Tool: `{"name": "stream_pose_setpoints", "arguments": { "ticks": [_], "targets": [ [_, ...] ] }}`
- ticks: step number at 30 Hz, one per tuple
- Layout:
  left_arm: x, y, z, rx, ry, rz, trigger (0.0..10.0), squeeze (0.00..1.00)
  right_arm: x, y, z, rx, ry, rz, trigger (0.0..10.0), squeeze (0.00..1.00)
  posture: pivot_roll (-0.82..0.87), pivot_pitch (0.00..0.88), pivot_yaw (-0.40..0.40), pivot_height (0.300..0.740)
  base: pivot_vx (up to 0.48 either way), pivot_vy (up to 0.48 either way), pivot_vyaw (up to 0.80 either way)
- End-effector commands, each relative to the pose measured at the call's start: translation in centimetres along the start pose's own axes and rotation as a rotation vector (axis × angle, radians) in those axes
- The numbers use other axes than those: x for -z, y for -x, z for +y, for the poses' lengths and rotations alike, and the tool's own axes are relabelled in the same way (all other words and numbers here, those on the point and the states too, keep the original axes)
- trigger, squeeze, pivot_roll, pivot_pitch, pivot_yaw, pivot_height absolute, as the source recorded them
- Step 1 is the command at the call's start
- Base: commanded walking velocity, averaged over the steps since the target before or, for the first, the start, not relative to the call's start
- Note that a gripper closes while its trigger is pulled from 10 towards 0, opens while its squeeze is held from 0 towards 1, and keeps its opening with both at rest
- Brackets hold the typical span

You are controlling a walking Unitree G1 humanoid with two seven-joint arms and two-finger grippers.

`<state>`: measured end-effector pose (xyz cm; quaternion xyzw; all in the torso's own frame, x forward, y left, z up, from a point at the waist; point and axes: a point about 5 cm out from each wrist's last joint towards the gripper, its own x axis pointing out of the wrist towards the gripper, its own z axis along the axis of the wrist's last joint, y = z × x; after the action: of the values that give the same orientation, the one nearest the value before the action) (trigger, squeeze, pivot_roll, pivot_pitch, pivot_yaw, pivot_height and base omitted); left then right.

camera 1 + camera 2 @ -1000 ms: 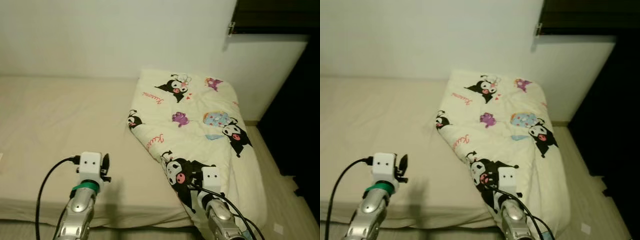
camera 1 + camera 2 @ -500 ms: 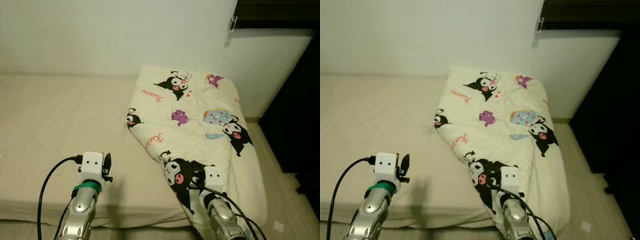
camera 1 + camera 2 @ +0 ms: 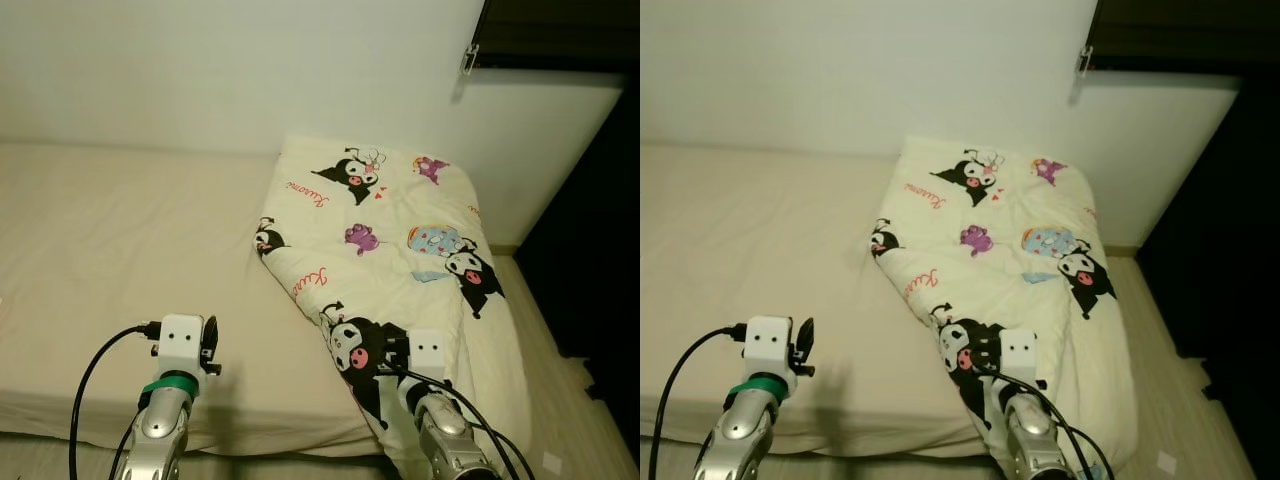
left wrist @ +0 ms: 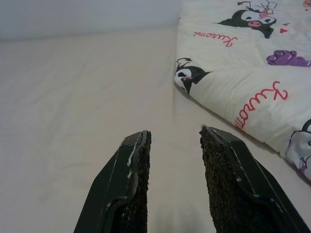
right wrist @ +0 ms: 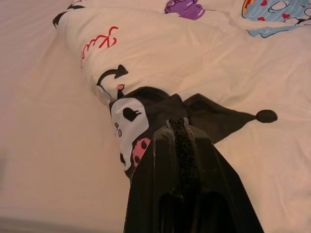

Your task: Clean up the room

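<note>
A cream blanket (image 3: 390, 230) printed with black cartoon figures lies folded along the right side of the bed (image 3: 120, 240), which has a beige sheet. My left gripper (image 4: 174, 136) is open and empty, well above the bare sheet near the bed's front edge and left of the blanket's folded border (image 4: 228, 92). My right gripper (image 5: 178, 122) is shut, its tips just above the blanket's near end at a black cartoon face (image 5: 131, 121). No cloth shows between its fingers. In the eye views the left wrist (image 3: 181, 338) and right wrist (image 3: 428, 350) reach in from below.
A white wall (image 3: 250, 70) runs behind the bed. A dark cabinet (image 3: 560, 30) hangs at the upper right, with a dark opening (image 3: 600, 250) below it. A narrow strip of floor (image 3: 560, 400) lies right of the bed, with a small white scrap (image 3: 551, 462) on it.
The head view has shifted slightly. The left arm sits a little lower in the picture. The left gripper stays open and the right stays shut, and the blanket has not moved.
</note>
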<state>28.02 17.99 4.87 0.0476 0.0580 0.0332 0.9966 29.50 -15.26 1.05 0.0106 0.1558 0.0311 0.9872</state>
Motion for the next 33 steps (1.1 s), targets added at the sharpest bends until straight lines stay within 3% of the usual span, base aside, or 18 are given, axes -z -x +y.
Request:
{"name": "stream_pose_setpoints", "arguments": {
  "ticks": [1, 11, 26, 33],
  "targets": [
    [0.3, 0.3, 0.3, -0.015, 0.0, 0.005, 10.0, 0.0, 0.2, 0.0, 0.0, -0.003, -0.005, 0.018, 10.0, 0.0, 0.03, 0.0, 0.051, 0.645, 0.0, 0.0, 0.0],
    [0.3, 0.4, 0.4, -0.017, -0.002, 0.008, 10.0, 0.0, -0.3, -0.1, 0.1, -0.004, -0.015, -0.012, 10.0, 0.0, 0.02, 0.0, 0.06, 0.606, 0.0, 0.0, 0.0],
    [0.3, 0.5, 0.7, -0.03, 0.001, 0.004, 10.0, 0.0, -1.0, -0.3, 0.3, -0.007, -0.023, -0.052, 10.0, 0.0, 0.02, 0.0, 0.055, 0.606, 0.0, 0.0, 0.0],
    [-0.3, 0.8, 1.4, -0.04, 0.004, -0.048, 10.0, 0.0, -5.0, -0.5, 0.6, -0.062, -0.138, -0.296, 10.0, 0.0, 0.02, 0.008, 0.045, 0.606, 0.0, 0.0, 0.0]
  ]
}}
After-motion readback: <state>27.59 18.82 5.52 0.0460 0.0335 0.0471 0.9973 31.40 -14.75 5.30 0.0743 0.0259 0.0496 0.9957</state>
